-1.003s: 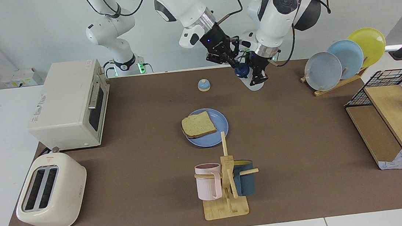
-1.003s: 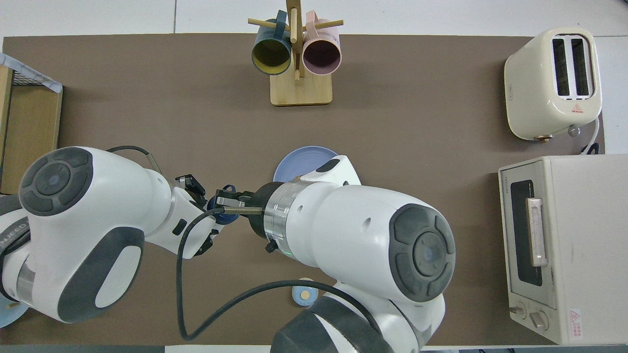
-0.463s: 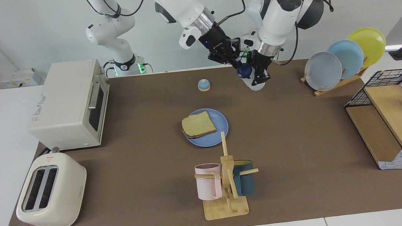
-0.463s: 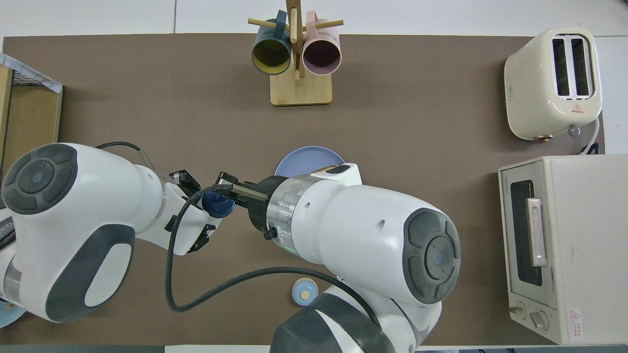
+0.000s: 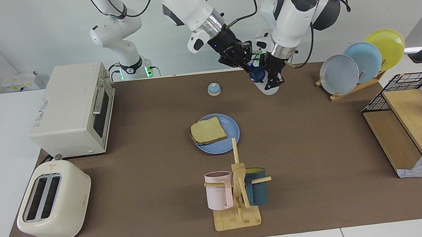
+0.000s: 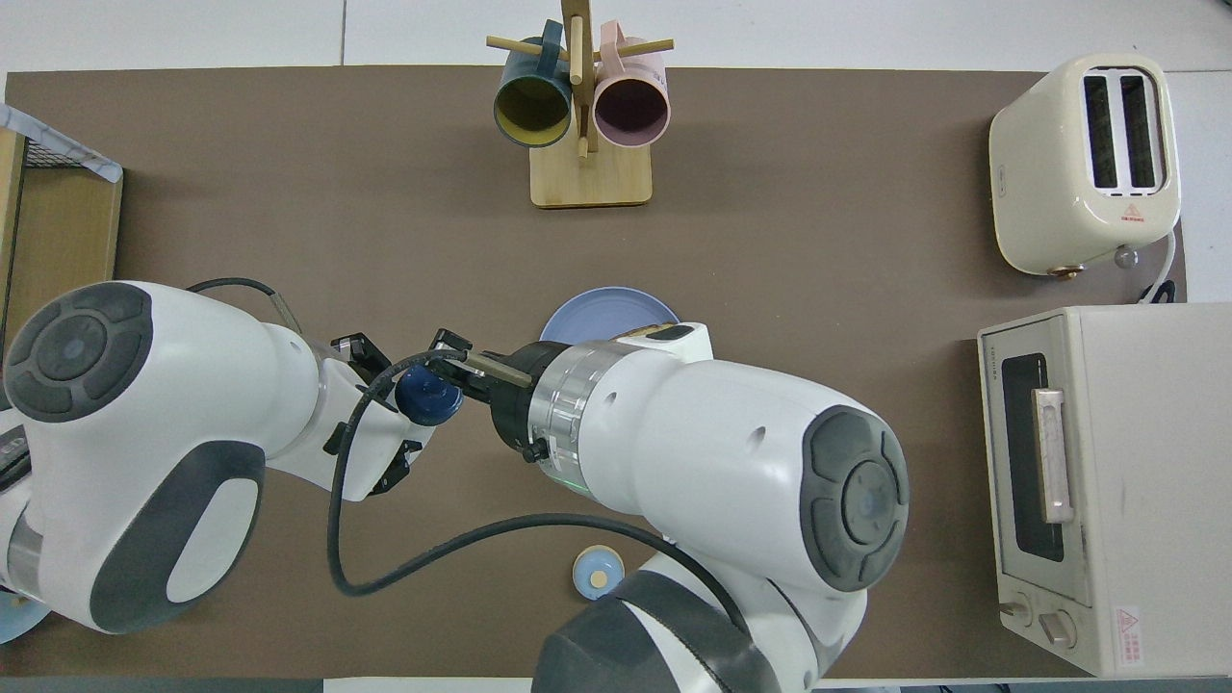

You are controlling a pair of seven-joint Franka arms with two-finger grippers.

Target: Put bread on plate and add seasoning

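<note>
Square speckled bread (image 5: 208, 130) — on round, flat plate (image 5: 231, 126).

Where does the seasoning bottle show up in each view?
Facing view: the seasoning bottle is at top centre, held up between the two claws, only its navy cap and whitish base visible.
Overhead view: the bottle's navy cap sits left of centre, between the two arms' wrists.
Shared landmark: the blue plate.
</note>
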